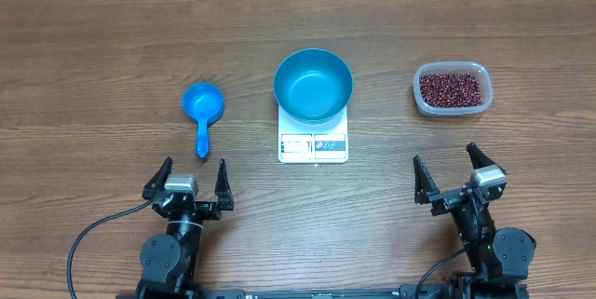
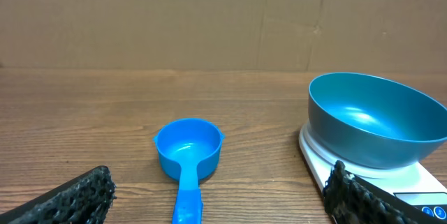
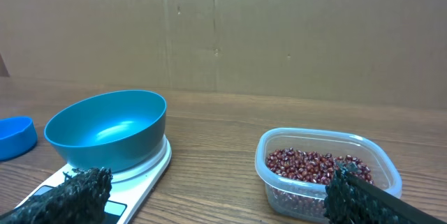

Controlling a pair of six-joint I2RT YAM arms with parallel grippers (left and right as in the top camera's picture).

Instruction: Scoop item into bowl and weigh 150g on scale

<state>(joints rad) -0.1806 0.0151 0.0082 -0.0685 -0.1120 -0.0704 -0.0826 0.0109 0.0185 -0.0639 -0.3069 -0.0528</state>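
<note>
Beans (image 1: pixel 453 88), small and dark red-brown, lie in a loose heap inside a clear plastic tub (image 1: pixel 418 101) on the right side of the wooden table (image 1: pixel 93 47), well apart from the scale. The blue bowl (image 1: pixel 313 85) stands upright on the white scale (image 1: pixel 313 147) in the middle of the table. It covers most of the platform, so only the near edge with the display and buttons shows. The bowl's inside shows plain, shiny blue. To the left of the scale lies a small blue scoop (image 1: pixel 202 105), cup facing up and handle pointing toward the robot's side. The left gripper (image 1: pixel 194 163) hovers by the near edge of the table, close behind the end of the scoop's handle, its jaws spread wide with nothing between them. The right gripper (image 1: pixel 444 154) sits on the other side, on the near side of the tub, its jaws likewise wide apart and empty. Both stand apart from the things on the table.
</note>
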